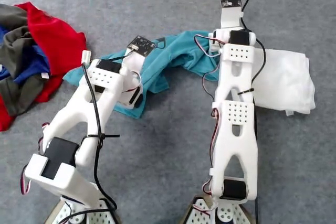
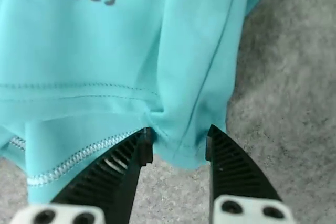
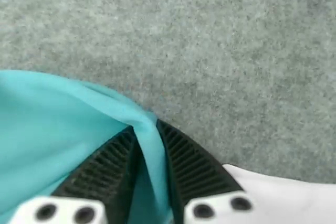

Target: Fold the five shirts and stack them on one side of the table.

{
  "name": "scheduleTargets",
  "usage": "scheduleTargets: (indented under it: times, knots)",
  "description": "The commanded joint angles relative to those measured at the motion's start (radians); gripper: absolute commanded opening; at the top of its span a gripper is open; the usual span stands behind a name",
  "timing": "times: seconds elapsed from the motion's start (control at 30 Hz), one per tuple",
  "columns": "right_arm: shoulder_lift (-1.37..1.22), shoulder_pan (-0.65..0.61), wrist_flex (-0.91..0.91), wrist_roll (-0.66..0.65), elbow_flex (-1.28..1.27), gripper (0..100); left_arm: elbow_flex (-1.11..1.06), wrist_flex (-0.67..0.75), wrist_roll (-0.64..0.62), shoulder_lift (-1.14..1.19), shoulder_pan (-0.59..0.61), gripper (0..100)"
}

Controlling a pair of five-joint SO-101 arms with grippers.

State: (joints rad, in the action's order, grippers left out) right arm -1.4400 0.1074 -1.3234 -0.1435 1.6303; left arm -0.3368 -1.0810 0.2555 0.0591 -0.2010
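A teal shirt (image 1: 176,56) lies crumpled across the middle of the grey table (image 1: 168,156), stretched between my two arms. My left gripper (image 2: 178,137) is open at the shirt's hem (image 2: 105,51), a folded corner of cloth lying between its black fingers (image 2: 126,161). My right gripper (image 3: 148,129) is shut on a thin fold of the teal shirt (image 3: 52,119) just above the table. A folded white shirt (image 1: 283,80) lies at the right side, beside the right arm (image 1: 236,103); its edge (image 3: 283,198) shows in the right wrist view.
A heap of unfolded shirts (image 1: 31,56), red, blue and olive, sits at the left edge of the table. The left arm (image 1: 100,85) reaches over the teal shirt. Bare grey table lies in front, between the arm bases.
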Motion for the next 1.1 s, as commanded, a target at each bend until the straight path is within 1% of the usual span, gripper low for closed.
scheduleTargets:
  times: [0.0,0.23,0.3,0.5,0.67,0.83,1.07]
  knots:
    - [0.036,0.003,0.018,-0.009,0.036,1.5,0.001,0.011,0.006,-0.035,-0.001,19]
    - [0.036,0.003,0.018,-0.009,0.036,1.5,-0.001,0.009,0.015,-0.034,0.002,19]
    - [0.036,0.003,0.018,-0.009,0.036,1.5,-0.002,0.006,0.048,-0.034,0.002,19]
    - [0.036,0.003,0.018,-0.009,0.036,1.5,-0.021,0.012,0.087,-0.034,0.004,19]
    - [0.036,0.003,0.018,-0.009,0.036,1.5,-0.013,0.014,0.118,-0.035,0.056,19]
    - [0.036,0.003,0.017,-0.009,0.036,1.5,-0.012,0.034,0.112,-0.035,0.056,19]
    - [0.036,0.003,0.017,-0.009,0.036,1.5,-0.016,0.035,0.078,-0.021,-0.004,19]
